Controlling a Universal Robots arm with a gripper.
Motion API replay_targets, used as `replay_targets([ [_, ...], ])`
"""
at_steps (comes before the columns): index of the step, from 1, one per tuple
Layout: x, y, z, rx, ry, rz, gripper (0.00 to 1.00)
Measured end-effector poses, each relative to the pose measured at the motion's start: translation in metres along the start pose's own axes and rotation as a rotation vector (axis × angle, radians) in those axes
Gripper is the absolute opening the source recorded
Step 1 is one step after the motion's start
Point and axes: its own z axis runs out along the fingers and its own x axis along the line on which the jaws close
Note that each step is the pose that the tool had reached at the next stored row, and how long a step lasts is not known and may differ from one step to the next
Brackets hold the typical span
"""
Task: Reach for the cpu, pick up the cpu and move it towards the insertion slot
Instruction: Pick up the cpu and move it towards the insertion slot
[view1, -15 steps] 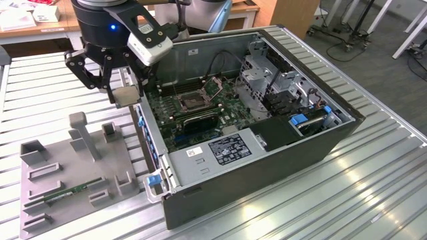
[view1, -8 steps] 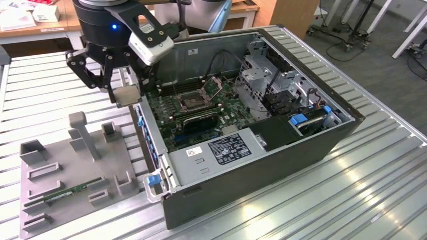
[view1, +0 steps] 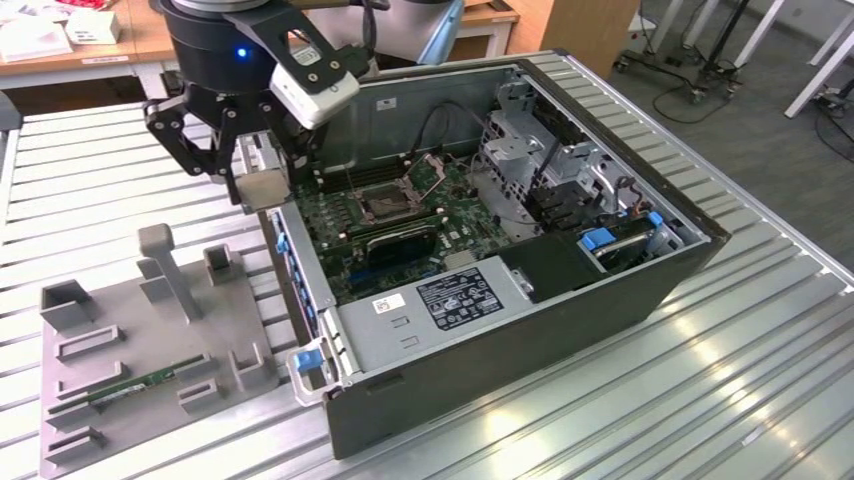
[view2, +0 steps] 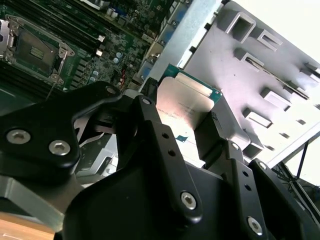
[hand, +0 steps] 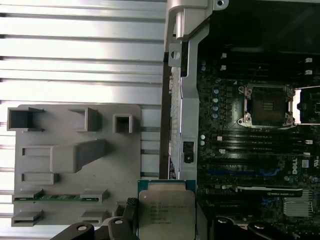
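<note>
One claw (view1: 254, 190) grips the cpu (hand: 166, 214) above the ribbed metal table (view1: 694, 380).

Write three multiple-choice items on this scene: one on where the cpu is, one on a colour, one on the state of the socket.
1. Where is the cpu?
A. Seated in the insertion slot
B. Held in the gripper above the case edge
C. Lying in the grey holder tray

2. What colour is the memory stick lying in the holder tray?
A. Green
B. Red
C. White

3. How does the insertion slot stand?
A. Covered by a cooler
B. Already filled with a chip
C. Open, dark centre bare

Answers: 1 B, both wrist views show the gripper closed on the chip between tray and computer case. 2 A, the first wrist view shows a narrow green strip. 3 C, the frame shows its bare dark centre.
</note>
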Motion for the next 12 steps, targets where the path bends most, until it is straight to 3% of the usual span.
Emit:
replay_targets([
  [12,-0.0144,-0.0001,0.0000,0.0000,0.0000,0.000,0.54],
])
